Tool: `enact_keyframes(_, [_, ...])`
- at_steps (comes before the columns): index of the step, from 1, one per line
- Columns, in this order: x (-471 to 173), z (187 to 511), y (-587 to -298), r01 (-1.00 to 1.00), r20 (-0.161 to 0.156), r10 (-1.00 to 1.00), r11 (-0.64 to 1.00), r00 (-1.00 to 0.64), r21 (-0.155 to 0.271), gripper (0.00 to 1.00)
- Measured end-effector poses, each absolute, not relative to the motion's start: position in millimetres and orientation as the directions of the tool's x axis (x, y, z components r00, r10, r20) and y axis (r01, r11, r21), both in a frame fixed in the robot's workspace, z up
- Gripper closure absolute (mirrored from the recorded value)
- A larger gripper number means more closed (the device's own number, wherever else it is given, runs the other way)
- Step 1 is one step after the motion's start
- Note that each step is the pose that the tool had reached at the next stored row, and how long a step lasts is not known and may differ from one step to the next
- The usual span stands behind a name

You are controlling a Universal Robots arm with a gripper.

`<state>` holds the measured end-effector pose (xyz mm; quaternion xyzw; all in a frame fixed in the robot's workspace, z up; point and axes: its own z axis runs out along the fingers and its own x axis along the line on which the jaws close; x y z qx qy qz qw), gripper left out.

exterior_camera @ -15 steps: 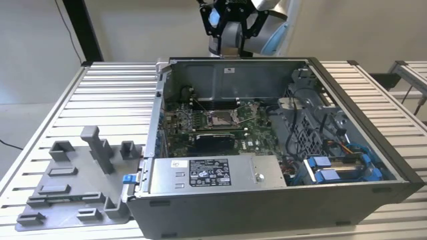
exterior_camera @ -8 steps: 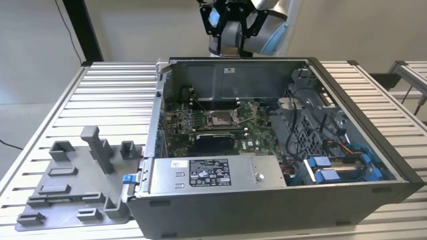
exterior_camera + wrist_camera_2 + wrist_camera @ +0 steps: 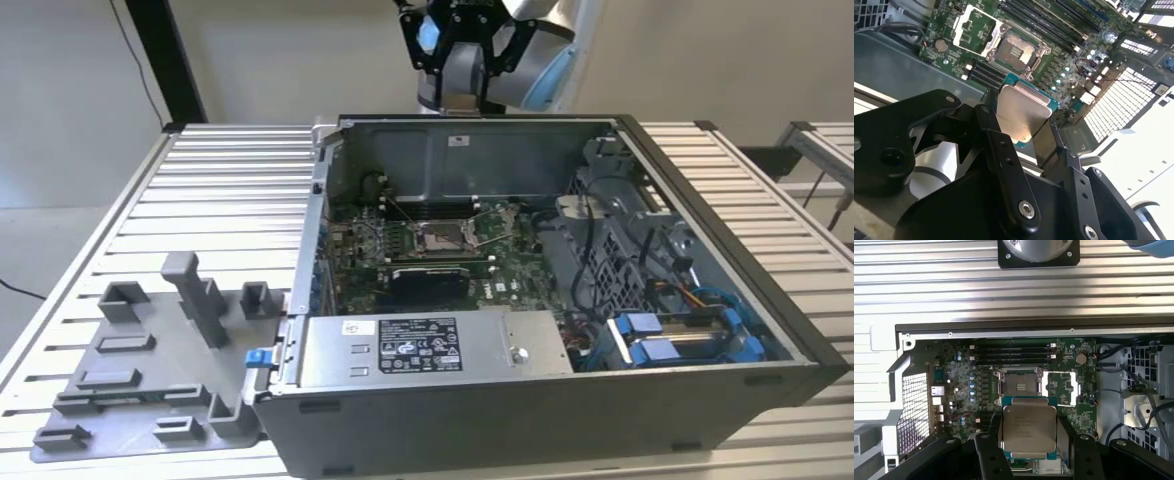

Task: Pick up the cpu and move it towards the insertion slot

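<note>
Above the open case, gripper [image 3: 1028,440] clamped on the cpu [image 3: 1027,428]; transport step underway, insertion slot [image 3: 1018,386] at 12 o'clock, requiring alignment overhead.

A table [image 3: 227,190] of pale ribbed metal slats runs across the exterior view, from the upper left of the frame to the right edge. An open computer case [image 3: 561,400] sits directly on it, taking up the centre and right of the frame, its open side facing up. At the lower left of the frame a grey plastic tray [image 3: 147,385] with raised blocks lies flat on the slats, just beside the case. In the first wrist view the same slats [image 3: 1004,290] fill the upper part of the frame, next to the case's edge.
</note>
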<state>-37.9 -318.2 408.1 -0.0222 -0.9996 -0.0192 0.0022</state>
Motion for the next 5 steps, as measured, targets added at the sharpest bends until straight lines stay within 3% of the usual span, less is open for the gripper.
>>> enact_keyframes(5, [-37.9,408.1,-318.2,0.044,0.005,0.044,0.998,-0.999,0.038,1.0])
